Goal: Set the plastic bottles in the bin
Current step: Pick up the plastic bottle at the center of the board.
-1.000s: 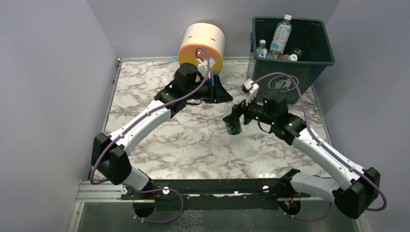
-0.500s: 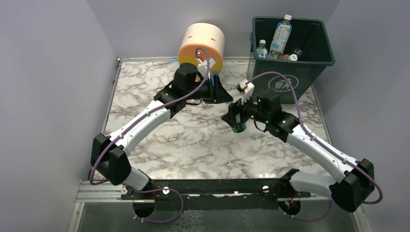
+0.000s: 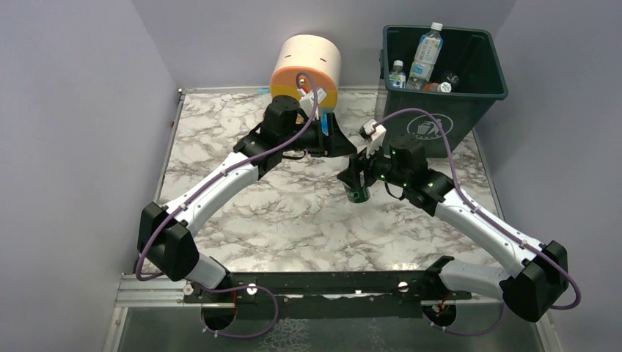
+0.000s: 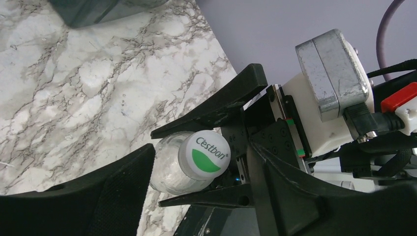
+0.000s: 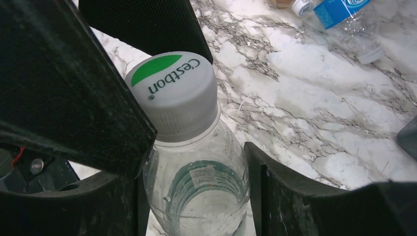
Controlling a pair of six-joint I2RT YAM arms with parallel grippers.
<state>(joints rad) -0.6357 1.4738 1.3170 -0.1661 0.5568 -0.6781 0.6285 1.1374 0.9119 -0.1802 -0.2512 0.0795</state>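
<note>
A clear plastic bottle (image 5: 196, 196) with a white and green cap (image 4: 204, 155) hangs above the marble table (image 3: 220, 147), between the two arms. My right gripper (image 5: 196, 167) is shut on the bottle's body, both fingers (image 4: 216, 105) touching it. My left gripper (image 4: 201, 157) stands open around the cap, with a gap on one side. From above, the left gripper (image 3: 341, 143) meets the right gripper (image 3: 357, 176) over the bottle (image 3: 357, 193). The dark green bin (image 3: 499, 84) stands at the back right with several bottles (image 3: 427, 48) inside.
A cream and orange round object (image 3: 306, 70) stands at the back, just behind the left wrist. A blue-labelled bottle (image 5: 344, 12) lies on the table beyond the grippers, another cap (image 5: 300, 6) beside it. Grey walls close in the table on three sides.
The right gripper has closed onto the bottle's body and shifted slightly left. The left gripper's jaws, shut on the bottle's top before, have opened.
</note>
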